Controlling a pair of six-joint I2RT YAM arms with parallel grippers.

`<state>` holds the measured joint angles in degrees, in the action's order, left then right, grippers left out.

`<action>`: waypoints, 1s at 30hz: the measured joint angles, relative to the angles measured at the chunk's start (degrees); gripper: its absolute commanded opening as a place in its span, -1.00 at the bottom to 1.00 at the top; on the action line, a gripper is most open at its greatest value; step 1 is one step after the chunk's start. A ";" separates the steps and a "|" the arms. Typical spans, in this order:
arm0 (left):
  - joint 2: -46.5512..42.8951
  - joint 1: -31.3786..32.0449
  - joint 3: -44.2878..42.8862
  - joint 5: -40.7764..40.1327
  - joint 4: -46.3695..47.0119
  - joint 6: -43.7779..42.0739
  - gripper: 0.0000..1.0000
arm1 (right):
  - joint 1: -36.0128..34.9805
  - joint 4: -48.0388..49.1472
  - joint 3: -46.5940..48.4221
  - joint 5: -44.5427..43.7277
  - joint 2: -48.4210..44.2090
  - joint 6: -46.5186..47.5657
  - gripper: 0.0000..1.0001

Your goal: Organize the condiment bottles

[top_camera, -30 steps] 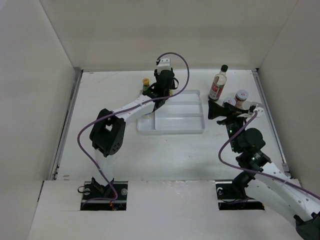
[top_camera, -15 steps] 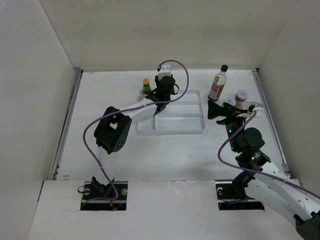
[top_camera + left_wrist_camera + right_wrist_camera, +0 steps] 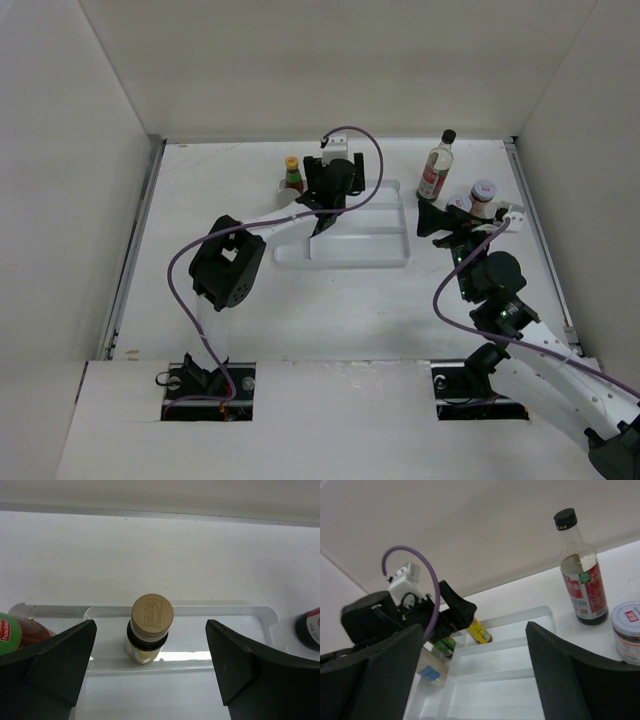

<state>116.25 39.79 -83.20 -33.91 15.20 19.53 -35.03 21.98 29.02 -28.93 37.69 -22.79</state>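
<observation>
My left gripper point(image 3: 327, 190) hangs open over the far left end of the white divided tray point(image 3: 345, 262). Its fingers point(image 3: 55, 655) stand wide apart and touch nothing. Just beyond them the tiny brown bottle point(image 3: 151, 627), tan-capped, stands upright and free in the tray's far compartment. The yellow-capped red sauce bottle point(image 3: 292, 172) stands inside the tray's far left corner. My right gripper point(image 3: 437, 218) hovers open by the tray's right end, nothing between its fingers point(image 3: 560, 680). Right of it stand the tall black-capped bottle point(image 3: 436, 165) and a white-lidded jar point(image 3: 484, 192).
White walls close in the table on three sides. The left arm's purple cable point(image 3: 190, 260) loops over the table's left half. The tray's near compartments point(image 3: 520, 700) hold nothing. A second jar lid point(image 3: 459, 202) peeks out beside the right gripper.
My left gripper has opened and let go of the tiny brown bottle, which now stands in the tray's far compartment. The left wrist has shifted slightly. The right arm has barely moved.
</observation>
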 measured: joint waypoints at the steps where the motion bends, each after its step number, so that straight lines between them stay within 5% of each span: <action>1: -0.37 0.28 0.00 0.00 0.00 -0.22 0.93 | 0.09 -0.24 0.00 0.00 0.11 -0.07 0.45; 6: -5.64 2.49 0.00 0.13 0.17 -1.18 0.97 | 0.59 -1.31 0.09 -0.07 0.24 -0.48 -0.16; 10: -12.63 5.22 0.00 1.38 2.62 -2.03 0.91 | 3.56 -3.26 1.11 -0.90 1.25 -1.09 -0.27; 12: -16.55 7.30 0.00 2.25 4.39 -2.80 0.84 | 5.75 -4.70 2.89 -1.18 3.32 -1.53 -0.11; 15: -23.41 10.82 2.23 3.87 8.33 -3.52 0.71 | 9.57 -6.27 6.93 -1.55 8.70 -1.97 0.58; 18: -32.89 14.62 11.69 3.93 14.43 -2.45 0.63 | 14.23 -7.50 11.47 -1.55 15.85 -1.66 0.92; 30: -51.47 26.36 55.15 -5.25 23.78 1.49 0.69 | 21.11 -12.87 34.56 -0.17 42.71 3.54 1.00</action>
<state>64.77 66.15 -28.05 -39.16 38.98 21.02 -13.91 9.10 63.57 -29.10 80.40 -19.25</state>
